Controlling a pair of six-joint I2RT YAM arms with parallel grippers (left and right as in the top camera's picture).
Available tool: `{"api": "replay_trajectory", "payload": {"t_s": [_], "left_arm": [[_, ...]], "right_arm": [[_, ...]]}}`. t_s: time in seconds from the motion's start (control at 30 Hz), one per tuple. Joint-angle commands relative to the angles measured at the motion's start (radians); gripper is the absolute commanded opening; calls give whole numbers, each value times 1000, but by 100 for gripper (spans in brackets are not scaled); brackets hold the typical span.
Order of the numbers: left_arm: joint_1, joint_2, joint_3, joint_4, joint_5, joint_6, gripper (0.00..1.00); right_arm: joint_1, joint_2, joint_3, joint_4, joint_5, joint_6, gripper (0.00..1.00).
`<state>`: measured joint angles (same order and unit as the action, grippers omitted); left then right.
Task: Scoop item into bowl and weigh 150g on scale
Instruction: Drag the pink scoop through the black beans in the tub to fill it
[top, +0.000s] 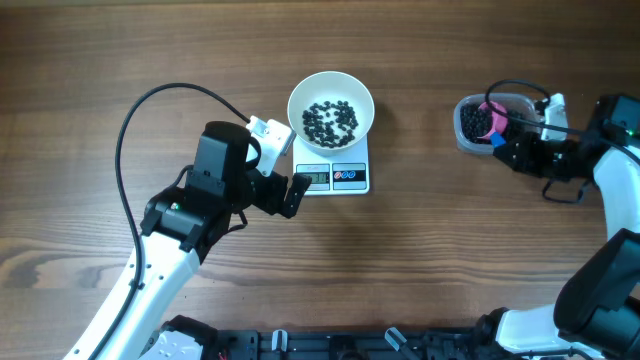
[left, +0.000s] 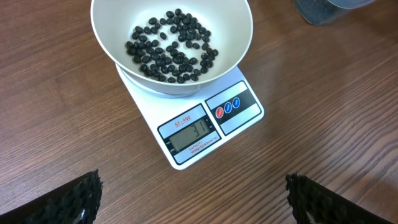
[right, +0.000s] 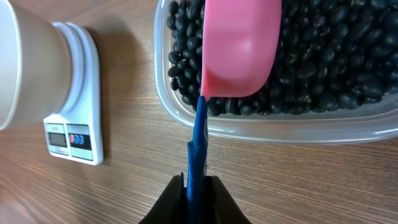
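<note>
The right fingers are clamped on the blue handle of a pink plastic scoop resting in the clear plastic tub of glossy black beans (the scooping step, I judge). The left fingers are wide apart and empty, near the small white square scale carrying the thinly filled round white bowl. Next: lift level, carry over, tip gently.

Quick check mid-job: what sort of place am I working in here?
Likely a robot test bench set up for kitchen-style weighing: a wooden table, a scale carrying a bowl of beans, a scoop at a tub.
</note>
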<state>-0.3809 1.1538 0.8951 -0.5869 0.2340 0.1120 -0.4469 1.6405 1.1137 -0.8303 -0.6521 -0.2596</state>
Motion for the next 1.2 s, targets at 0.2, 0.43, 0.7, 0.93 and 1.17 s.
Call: {"api": "replay_trajectory", "payload": {"t_s": [0.2, 0.43, 0.7, 0.93, 1.17], "left_arm": [[-3, 8, -5, -1, 9, 14, 100], [-3, 8, -5, -1, 9, 14, 100], [-3, 8, -5, 0, 8, 14, 100], [-3, 8, -5, -1, 9, 14, 100], [-3, 8, -5, 0, 9, 14, 100]], "right_arm": [[-39, 19, -10, -1, -137, -1, 4], [-40, 18, -10, 2, -211, 32, 4], [-75, 19, -10, 3, -211, 71, 4], [-150, 18, -10, -2, -258, 111, 4], [-181, 18, -10, -31, -443, 133, 4]]}}
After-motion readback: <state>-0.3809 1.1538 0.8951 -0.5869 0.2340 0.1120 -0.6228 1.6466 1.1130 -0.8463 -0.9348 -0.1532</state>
